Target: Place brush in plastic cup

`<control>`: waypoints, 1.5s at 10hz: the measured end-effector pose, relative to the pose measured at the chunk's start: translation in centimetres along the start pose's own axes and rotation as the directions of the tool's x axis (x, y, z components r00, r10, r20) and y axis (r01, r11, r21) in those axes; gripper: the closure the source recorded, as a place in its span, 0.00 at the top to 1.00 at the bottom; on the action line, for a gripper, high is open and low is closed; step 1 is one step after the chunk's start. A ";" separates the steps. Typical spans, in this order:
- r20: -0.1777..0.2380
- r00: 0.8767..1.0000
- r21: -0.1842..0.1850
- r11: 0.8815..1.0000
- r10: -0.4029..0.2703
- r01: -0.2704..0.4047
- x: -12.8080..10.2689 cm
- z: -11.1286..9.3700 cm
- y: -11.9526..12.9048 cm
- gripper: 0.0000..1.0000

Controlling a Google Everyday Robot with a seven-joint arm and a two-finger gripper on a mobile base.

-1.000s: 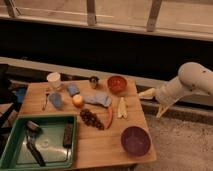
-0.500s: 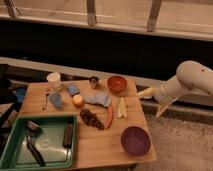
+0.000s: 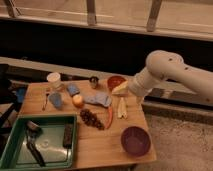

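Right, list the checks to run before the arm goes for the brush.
1. Dark long-handled brush lies free in the green plastic tray: ok.
2. Short dark-brown block apart from the brush: ok.
3. Small white tapered plastic cup upright at the wooden table's far left: ok.
4. Cup's inside empty: cannot tell.
5. Gripper open, holding nothing: ok.
6. Gripper above the brush: not ok; it is beside the red bowl, across the table.

Dark brush [image 3: 34, 145] lies in green tray [image 3: 50, 116]; white plastic cup [image 3: 53, 79] stands upright apart.
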 end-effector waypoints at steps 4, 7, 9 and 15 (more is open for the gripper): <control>-0.067 0.970 -0.020 0.972 -0.235 0.234 5.2 3.7 10.3 0.80; -0.102 0.926 -0.043 0.932 -0.362 0.360 9.1 5.4 14.8 0.80; -0.101 0.927 -0.043 0.932 -0.362 0.359 9.1 5.4 14.7 0.80; -0.072 0.900 -0.059 0.903 -0.430 0.426 10.4 7.2 17.5 0.80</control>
